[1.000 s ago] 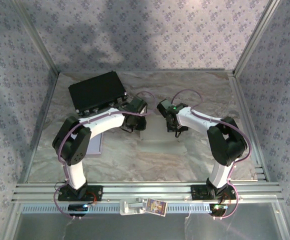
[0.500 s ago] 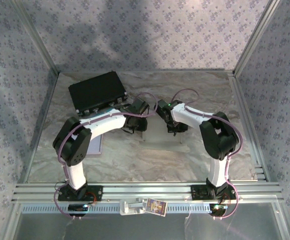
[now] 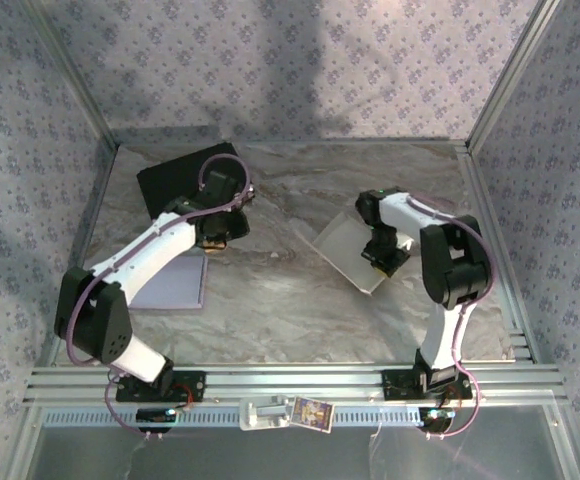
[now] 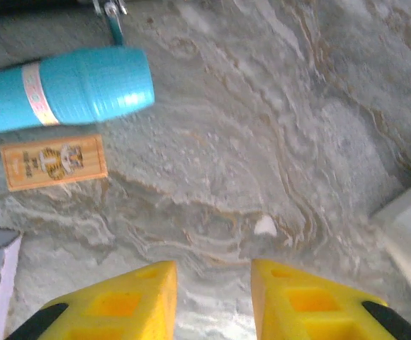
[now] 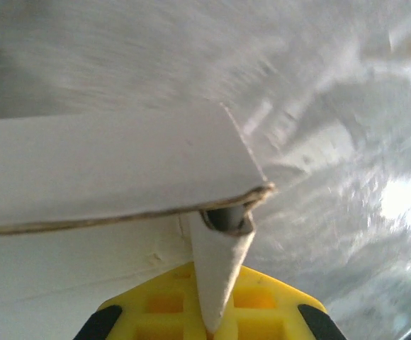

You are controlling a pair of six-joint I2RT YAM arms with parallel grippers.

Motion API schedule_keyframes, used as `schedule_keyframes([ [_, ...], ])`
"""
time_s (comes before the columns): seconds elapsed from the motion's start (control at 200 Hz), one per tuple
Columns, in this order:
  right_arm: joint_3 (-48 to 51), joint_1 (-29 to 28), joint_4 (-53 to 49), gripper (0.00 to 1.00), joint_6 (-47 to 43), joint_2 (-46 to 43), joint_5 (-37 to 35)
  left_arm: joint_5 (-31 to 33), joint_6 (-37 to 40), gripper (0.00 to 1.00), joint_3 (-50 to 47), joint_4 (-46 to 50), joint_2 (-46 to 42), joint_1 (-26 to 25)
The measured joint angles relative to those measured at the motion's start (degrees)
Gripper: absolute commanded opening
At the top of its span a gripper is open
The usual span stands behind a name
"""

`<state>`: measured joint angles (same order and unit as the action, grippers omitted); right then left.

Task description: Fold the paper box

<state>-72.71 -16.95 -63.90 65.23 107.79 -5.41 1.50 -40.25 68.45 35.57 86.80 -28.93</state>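
1. The flat white paperboard box (image 3: 345,248) is lying right of centre on the marbled table (image 3: 270,300); the right gripper (image 5: 209,319) is clamping its edge flap;
2. the left gripper (image 4: 212,297) is hovering empty, jaws apart;
3. the box is seeming light and floppy; gripping flaps near creases is looking wisest.

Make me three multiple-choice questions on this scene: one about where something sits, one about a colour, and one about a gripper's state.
1. Where on the table is the black case?
A. far left corner
B. near right corner
C. dead centre

2. What colour is the cylinder in the left wrist view?
A. red
B. turquoise
C. black

3. How is the right gripper?
A. wide open, holding nothing
B. shut on a flap of the paper box
C. shut on the cylinder

Answers:
1 A, the case lies far back on the left.
2 B, its body is plainly turquoise.
3 B, the right wrist view shows a white flap pinched in it.
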Motion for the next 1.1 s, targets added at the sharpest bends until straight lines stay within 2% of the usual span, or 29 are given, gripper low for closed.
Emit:
schedule_keyframes([
  [0.115,5.9,2.3,1.4,0.00,9.7,-3.0,8.8,-4.8,-0.7,0.29,-2.1,-0.4,-0.2,-1.4],
  [0.3,6.3,0.2,4.4,0.00,19.6,-2.4,18.8,-10.4,-2.8,0.28,-3.6,-2.4,2.7,-7.8],
  [0.5,6.0,-1.4,6.5,0.42,23.6,-1.4,23.7,-14.0,-5.1,0.28,-3.0,-5.9,9.9,-12.5],
  [0.575,6.4,-1.4,7.3,0.53,23.9,-2.8,23.8,-14.8,-5.7,0.28,-1.9,-6.6,12.1,-12.8],
  [0.66,6.6,-1.4,7.4,0.58,23.7,-7.0,22.5,-15.6,-6.2,0.28,-0.5,-7.6,13.6,-12.8],
  [0.815,3.2,-1.3,5.6,0.57,18.1,-16.3,16.8,-15.8,-6.8,0.27,2.6,-9.2,14.9,-12.8],
  [0.944,-2.1,-2.2,8.2,0.57,2.4,-21.2,12.3,-13.9,-6.8,0.27,3.6,-9.6,14.2,-12.8],
  [1.099,-11.9,-12.2,8.3,0.58,-18.3,-20.1,8.2,-9.9,-6.3,0.26,0.3,-10.8,6.4,-12.3],
])
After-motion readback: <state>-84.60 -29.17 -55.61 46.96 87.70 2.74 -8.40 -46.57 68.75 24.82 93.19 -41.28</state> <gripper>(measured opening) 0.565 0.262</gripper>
